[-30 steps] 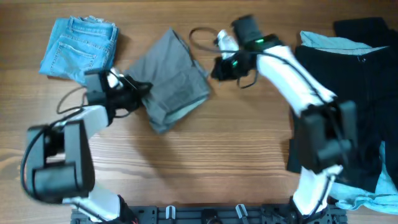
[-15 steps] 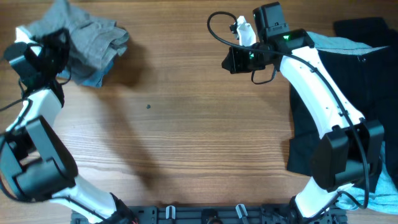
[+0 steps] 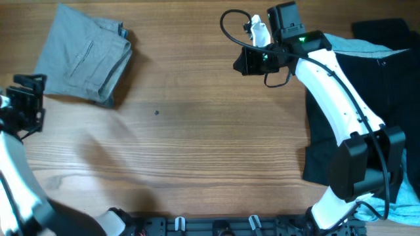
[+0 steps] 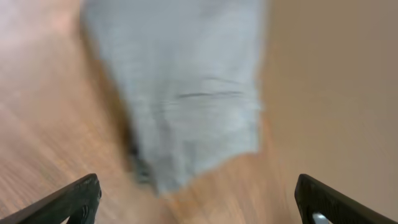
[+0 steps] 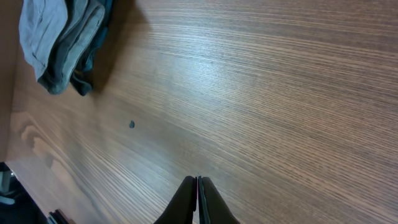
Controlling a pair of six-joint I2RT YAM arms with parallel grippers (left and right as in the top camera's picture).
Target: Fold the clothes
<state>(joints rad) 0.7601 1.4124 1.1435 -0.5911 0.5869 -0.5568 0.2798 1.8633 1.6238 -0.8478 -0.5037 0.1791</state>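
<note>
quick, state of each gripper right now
Left gripper: open, empty; the grey shorts lie beyond its fingers.
Right gripper: shut, holding nothing.

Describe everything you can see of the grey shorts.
The grey shorts are mid-grey, soft cotton-looking fabric, folded into a flat, roughly rectangular bundle with a slit pocket showing on top. They lie at the table's far left corner, resting on a blue denim garment whose edge peeks out. Nothing grips them.

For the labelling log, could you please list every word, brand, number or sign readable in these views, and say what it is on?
None can be read: no text shows on the grey shorts, the black garment, the pale-blue garment or the table. The left wrist view is too blurred to tell.
</note>
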